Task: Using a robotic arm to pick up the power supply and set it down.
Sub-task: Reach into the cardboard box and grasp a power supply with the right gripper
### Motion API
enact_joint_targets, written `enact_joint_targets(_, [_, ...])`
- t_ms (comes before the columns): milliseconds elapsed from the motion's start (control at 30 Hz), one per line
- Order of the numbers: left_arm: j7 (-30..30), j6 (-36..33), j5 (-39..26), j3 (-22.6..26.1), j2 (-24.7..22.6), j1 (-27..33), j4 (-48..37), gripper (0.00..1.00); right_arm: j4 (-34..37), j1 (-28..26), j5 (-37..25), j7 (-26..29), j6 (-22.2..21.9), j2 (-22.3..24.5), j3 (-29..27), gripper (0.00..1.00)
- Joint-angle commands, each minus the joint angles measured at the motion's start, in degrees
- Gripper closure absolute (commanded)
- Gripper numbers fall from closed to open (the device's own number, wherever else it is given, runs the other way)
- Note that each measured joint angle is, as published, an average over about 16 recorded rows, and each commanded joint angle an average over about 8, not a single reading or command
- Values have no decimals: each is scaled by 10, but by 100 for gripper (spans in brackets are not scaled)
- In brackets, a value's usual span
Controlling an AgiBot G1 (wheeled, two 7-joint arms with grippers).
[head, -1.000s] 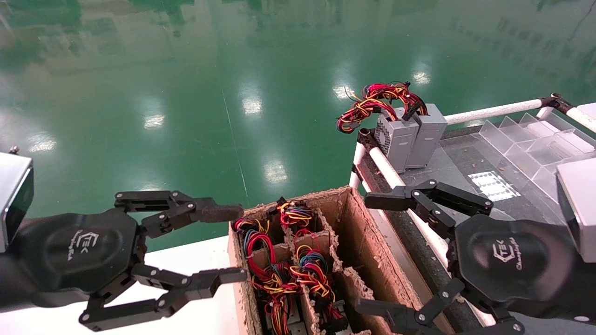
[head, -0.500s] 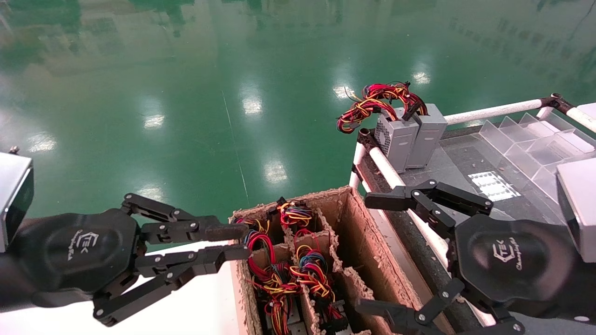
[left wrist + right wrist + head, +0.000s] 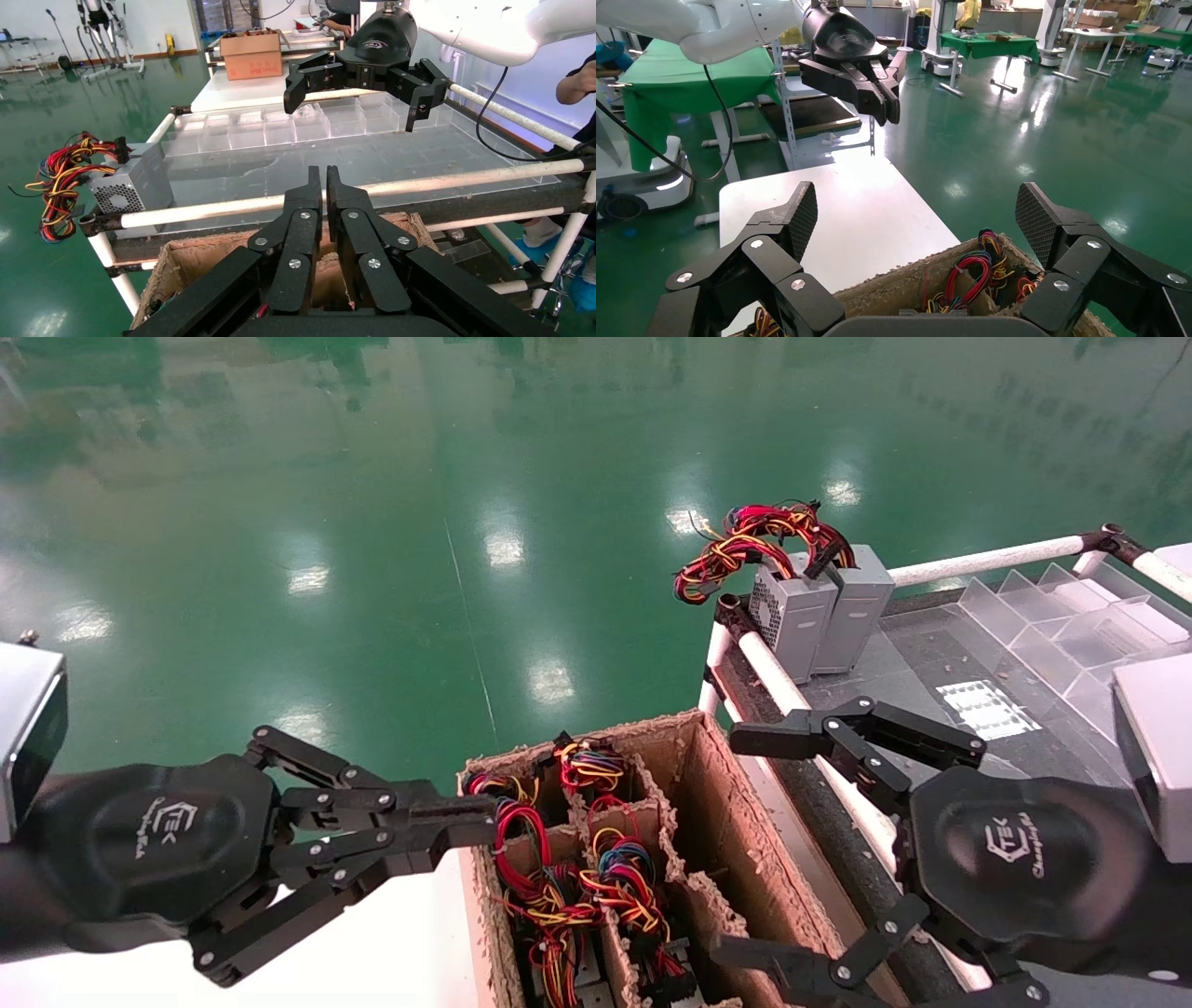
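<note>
Our left gripper (image 3: 480, 822) hangs at the cardboard box's (image 3: 717, 822) left rim, jaws together on nothing. Our right gripper (image 3: 745, 840) hovers over the box's right side, jaws wide apart. The power supply (image 3: 792, 617) stands at the counter's far left corner, well apart from both.

Grey power supply (image 3: 859, 607) upright at the rack (image 3: 987, 559) corner; right gripper (image 3: 738, 845), jaws wide apart, over the carton (image 3: 717, 784).
</note>
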State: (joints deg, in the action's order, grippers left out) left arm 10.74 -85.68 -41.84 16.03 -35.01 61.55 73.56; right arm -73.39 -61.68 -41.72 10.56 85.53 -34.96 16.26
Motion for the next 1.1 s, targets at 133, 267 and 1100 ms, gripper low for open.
enact_joint_targets(133, [0,0,0,0,0,0,0,0,0,0,0,0,0,0,0,0])
enact_joint_targets(267, [0,0,0,0,0,0,0,0,0,0,0,0,0,0,0,0])
enact_joint_targets(1100, [0,0,0,1,0,0,-1,0,4,-3,-72,59,27,36,48,0])
